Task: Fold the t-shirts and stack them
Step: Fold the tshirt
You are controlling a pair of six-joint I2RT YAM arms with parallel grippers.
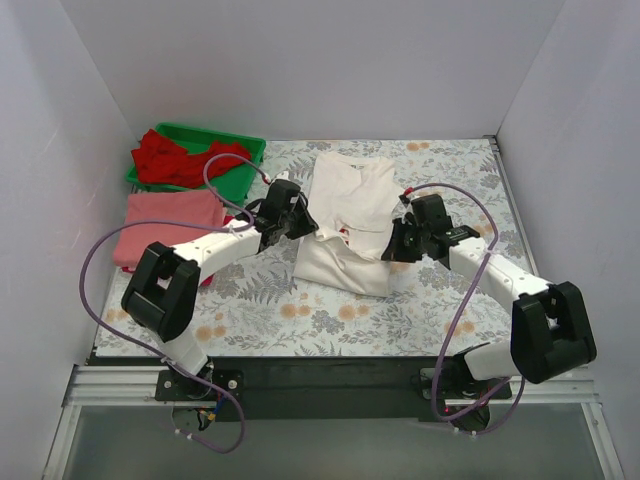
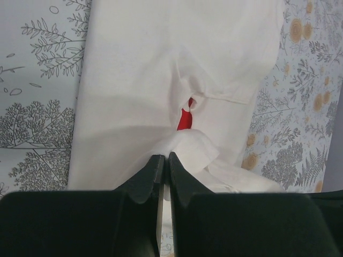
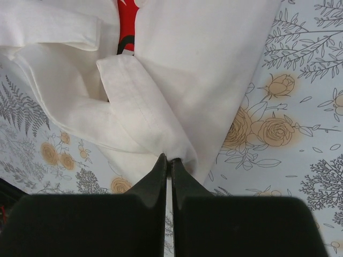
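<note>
Far left, rear corner: green plastic tray (image 1: 250,148) holding crumpled red shirts (image 1: 165,160).
Just nearer than the tray: pink shirt (image 1: 170,215), folded into a flat rectangle.
Centre: cream shirt (image 1: 350,190), soft matte cotton, lying on the floral tablecloth (image 1: 300,315). It is partly folded, with loose creases at the middle, and a sliver of red print (image 2: 185,119) shows in the gap.
Left gripper (image 2: 163,160): at the shirt's left edge, black fingers closed to a hairline gap, pinching a bunched fold.
Right gripper (image 3: 167,160): at the right edge, closed the same way, nipping a stitched hem.
</note>
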